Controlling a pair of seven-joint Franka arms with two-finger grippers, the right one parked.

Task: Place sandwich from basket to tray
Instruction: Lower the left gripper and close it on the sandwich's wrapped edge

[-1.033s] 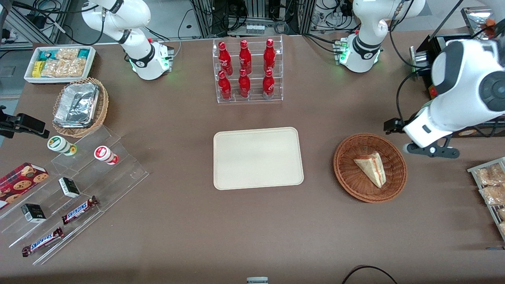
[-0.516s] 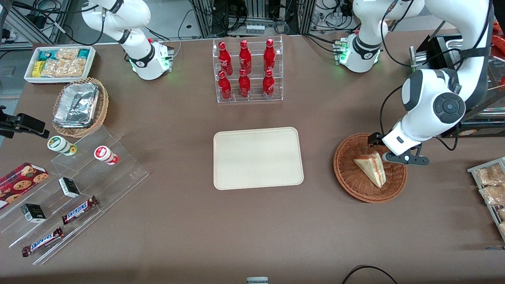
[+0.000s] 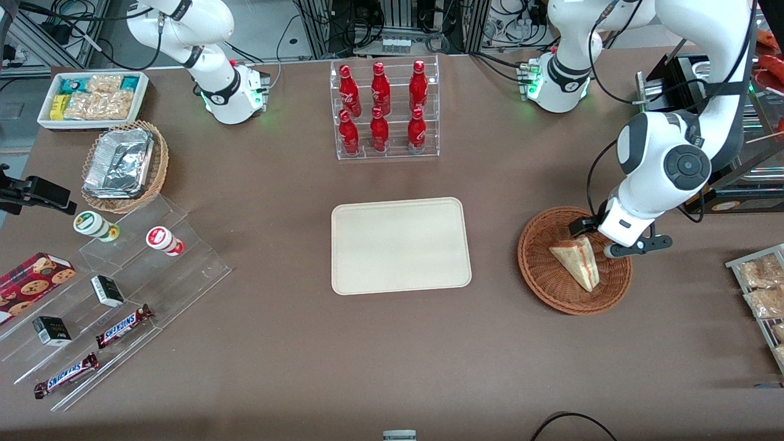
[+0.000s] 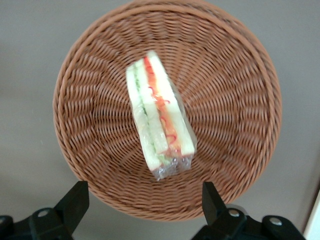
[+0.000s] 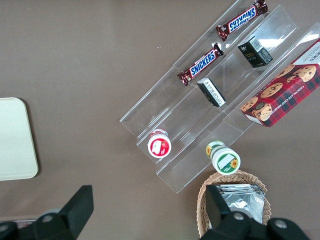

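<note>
The sandwich (image 3: 577, 260), a film-wrapped wedge with a red and green filling stripe, lies in the round reddish-brown basket (image 3: 534, 269). In the left wrist view the sandwich (image 4: 159, 120) rests near the middle of the basket (image 4: 90, 80), cut edge up. My left gripper (image 3: 607, 240) hangs open above the basket's rim, over the part farther from the front camera, clear of the sandwich. Its black fingers (image 4: 75, 202) straddle the basket's edge with nothing between them. The cream tray (image 3: 401, 245) lies flat at the table's middle, beside the basket toward the parked arm's end.
An acrylic rack of red bottles (image 3: 384, 110) stands farther from the front camera than the tray. Packets on a rack (image 3: 762, 288) lie at the working arm's end. A stepped acrylic shelf with snacks (image 3: 116, 294), a foil-tray basket (image 3: 122, 165) and a white bin (image 3: 92, 98) sit toward the parked arm's end.
The left arm has swung in from the working arm's end of the table, and its gripper now hangs over the basket's rim. The sandwich has not moved.
</note>
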